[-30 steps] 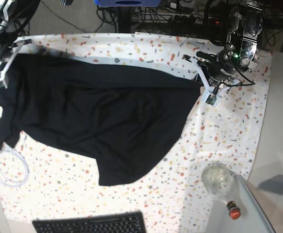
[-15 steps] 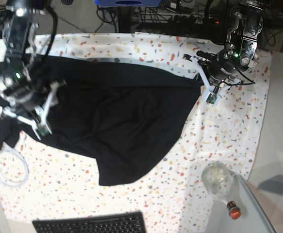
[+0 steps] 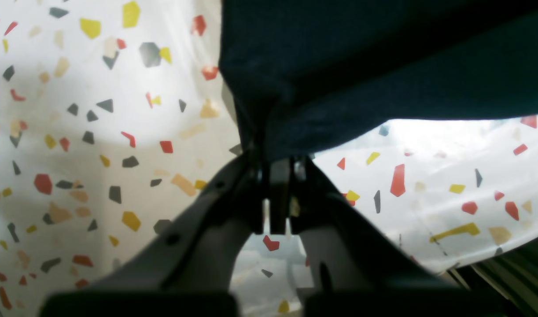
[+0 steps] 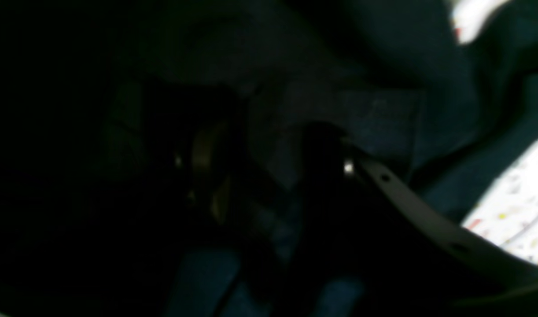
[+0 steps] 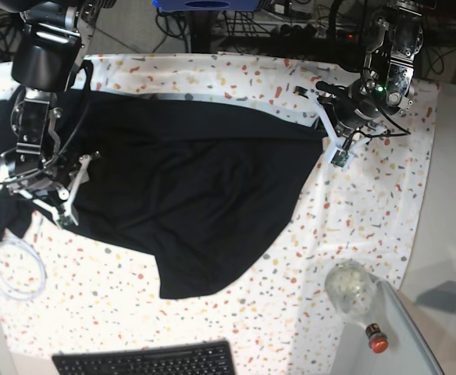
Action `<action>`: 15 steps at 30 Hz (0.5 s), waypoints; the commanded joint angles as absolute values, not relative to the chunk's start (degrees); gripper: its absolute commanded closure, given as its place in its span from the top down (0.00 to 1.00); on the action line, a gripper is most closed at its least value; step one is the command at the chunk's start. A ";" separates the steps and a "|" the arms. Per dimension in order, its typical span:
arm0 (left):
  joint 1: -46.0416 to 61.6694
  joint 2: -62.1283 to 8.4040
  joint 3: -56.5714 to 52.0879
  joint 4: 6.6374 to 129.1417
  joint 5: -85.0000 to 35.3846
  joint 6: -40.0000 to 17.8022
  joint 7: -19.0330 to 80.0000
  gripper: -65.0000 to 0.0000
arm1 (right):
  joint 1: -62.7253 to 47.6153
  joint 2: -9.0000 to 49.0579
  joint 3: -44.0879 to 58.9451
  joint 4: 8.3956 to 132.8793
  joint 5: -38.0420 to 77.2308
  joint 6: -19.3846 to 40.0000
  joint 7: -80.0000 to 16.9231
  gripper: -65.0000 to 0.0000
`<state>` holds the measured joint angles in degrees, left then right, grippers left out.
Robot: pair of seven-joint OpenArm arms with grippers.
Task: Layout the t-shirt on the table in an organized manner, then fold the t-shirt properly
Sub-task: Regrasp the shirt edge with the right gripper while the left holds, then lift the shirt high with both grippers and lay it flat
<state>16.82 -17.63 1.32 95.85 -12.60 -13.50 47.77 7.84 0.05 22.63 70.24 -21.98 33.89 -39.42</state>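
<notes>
The black t-shirt (image 5: 189, 195) lies spread unevenly across the speckled table (image 5: 368, 219), with one lobe reaching toward the keyboard. My left gripper (image 5: 329, 141) is shut on the shirt's right corner. The left wrist view shows that gripper (image 3: 278, 176) with its jaws pinched on the dark cloth (image 3: 383, 66). My right gripper (image 5: 52, 205) hovers low over the shirt's left part, near a sleeve hanging at the edge. In the right wrist view this gripper (image 4: 275, 171) has its jaws apart, with dark cloth (image 4: 374, 110) under and between them. Both dark fingers show.
A black keyboard (image 5: 146, 361) sits at the front edge. A coiled white cable (image 5: 13, 269) lies at front left. A glass jar (image 5: 349, 287) and a red-capped item (image 5: 376, 337) stand at front right, beside the plain grey side surface (image 5: 454, 195).
My right arm has come down from the far left corner onto the shirt's left part, and its jaws have opened. The shirt's upper left edge has dropped. The left arm holds still.
</notes>
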 commanded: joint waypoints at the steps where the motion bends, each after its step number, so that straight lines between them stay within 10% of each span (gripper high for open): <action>1: 16.57 -18.07 1.10 96.66 -12.88 -13.58 47.08 0.00 | 9.01 0.48 23.08 71.16 -21.85 33.71 -38.64 0.31; 3: 16.48 -18.07 1.10 96.84 -12.88 -13.58 47.08 0.00 | 8.92 0.40 24.04 73.01 -21.67 33.71 -38.81 0.00; 15: 6.55 -18.59 8.22 99.03 4.35 -13.58 47.52 0.00 | 7.25 4.26 26.77 94.11 -21.58 33.98 -44.79 0.00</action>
<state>6.98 -18.37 8.82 97.78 4.56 -13.98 48.80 5.56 3.33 26.76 92.68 -21.10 34.87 -46.39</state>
